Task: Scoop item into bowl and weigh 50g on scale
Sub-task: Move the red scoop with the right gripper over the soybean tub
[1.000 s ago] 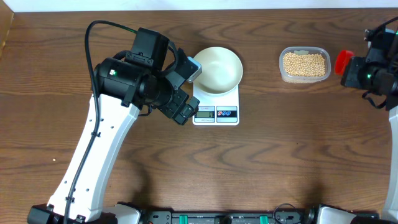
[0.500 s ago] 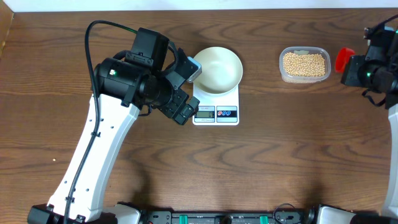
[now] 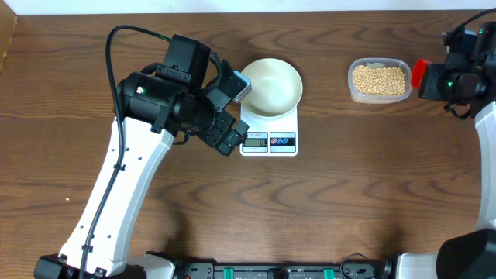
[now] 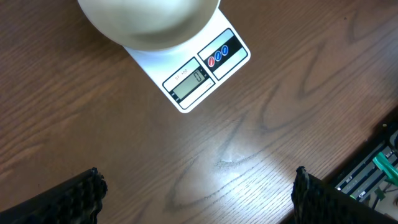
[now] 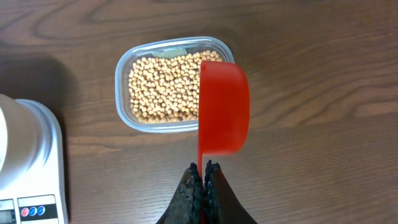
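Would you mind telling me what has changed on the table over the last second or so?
The right claw, shut on the red scoop, has moved sideways toward the clear tub of beans; the scoop now hangs by its edge. Nothing was taken or released. The left claw stays open beside the scale, with the white bowl unmoved on it.

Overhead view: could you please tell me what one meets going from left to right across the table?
Left gripper → white bowl → clear tub of beans → red scoop. The scale lies under the bowl, so I left it out.
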`<state>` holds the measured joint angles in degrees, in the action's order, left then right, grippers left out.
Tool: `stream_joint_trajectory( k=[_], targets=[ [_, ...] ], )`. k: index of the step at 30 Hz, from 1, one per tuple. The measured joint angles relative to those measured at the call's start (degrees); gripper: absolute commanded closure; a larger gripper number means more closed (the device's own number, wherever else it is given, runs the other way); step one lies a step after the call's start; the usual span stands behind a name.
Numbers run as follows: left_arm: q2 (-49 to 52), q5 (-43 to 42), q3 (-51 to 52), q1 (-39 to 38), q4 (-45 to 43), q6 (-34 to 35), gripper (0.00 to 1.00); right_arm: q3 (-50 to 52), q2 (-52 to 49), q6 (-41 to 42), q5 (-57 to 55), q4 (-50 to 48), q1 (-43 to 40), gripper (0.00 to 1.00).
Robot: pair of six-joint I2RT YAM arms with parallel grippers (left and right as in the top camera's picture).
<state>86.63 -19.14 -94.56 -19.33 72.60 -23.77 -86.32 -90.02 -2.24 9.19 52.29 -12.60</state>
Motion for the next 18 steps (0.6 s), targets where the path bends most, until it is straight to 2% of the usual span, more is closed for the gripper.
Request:
stream_joint_trajectory(
  k=[18],
  targets=[
    [0.0, 0.0, 0.02, 0.0, 0.0, 0.0, 0.02, 0.0, -9.31, -6.71, 0.63, -7.19, 1.31, 0.99]
  ],
)
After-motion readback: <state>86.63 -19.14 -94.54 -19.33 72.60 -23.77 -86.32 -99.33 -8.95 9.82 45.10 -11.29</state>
